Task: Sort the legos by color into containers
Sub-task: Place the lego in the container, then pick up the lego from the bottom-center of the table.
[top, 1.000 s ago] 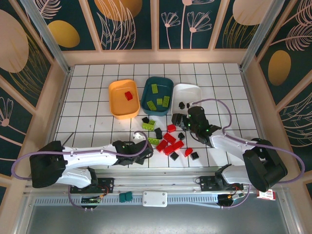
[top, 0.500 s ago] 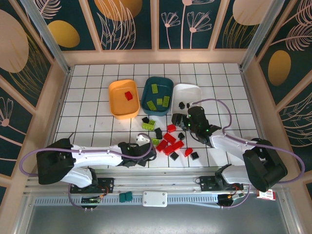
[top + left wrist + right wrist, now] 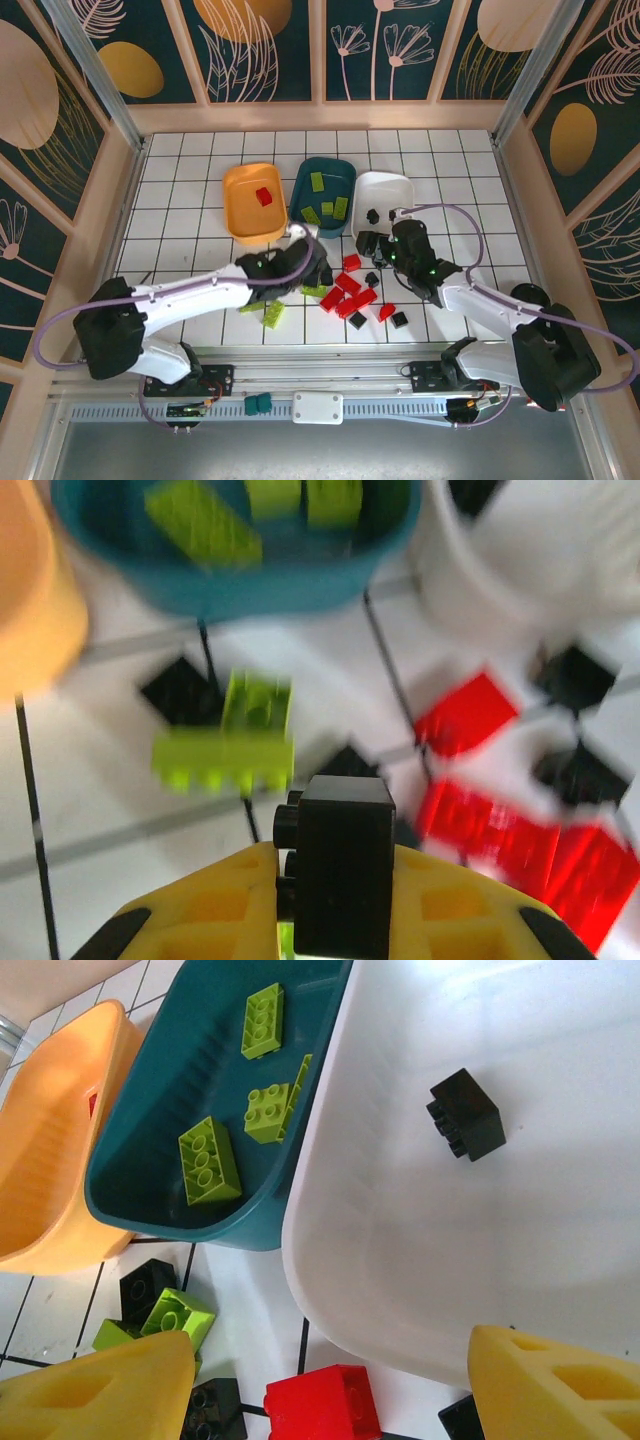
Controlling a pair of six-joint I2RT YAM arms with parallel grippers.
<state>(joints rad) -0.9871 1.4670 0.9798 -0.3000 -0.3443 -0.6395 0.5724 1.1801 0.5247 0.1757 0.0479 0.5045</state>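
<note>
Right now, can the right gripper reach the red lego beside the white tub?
Probably yes: the right gripper hangs open above the red lego, which lies between its fingers; a black lego close by might crowd one finger.

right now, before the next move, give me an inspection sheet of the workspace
surface: white gridded table, no spill seen
job's things: orange tub holds a red brick; teal tub holds green bricks; white tub holds a black brick; loose bricks, all three colours, lie before the tubs
clutter: teal blocks, white box, tag on the front rail
pincers: left pincer shut on a black lego; right pincer open, at the white tub's near edge
cables: purple cables loop along both arms
surroundings: patterned wall panels
</note>
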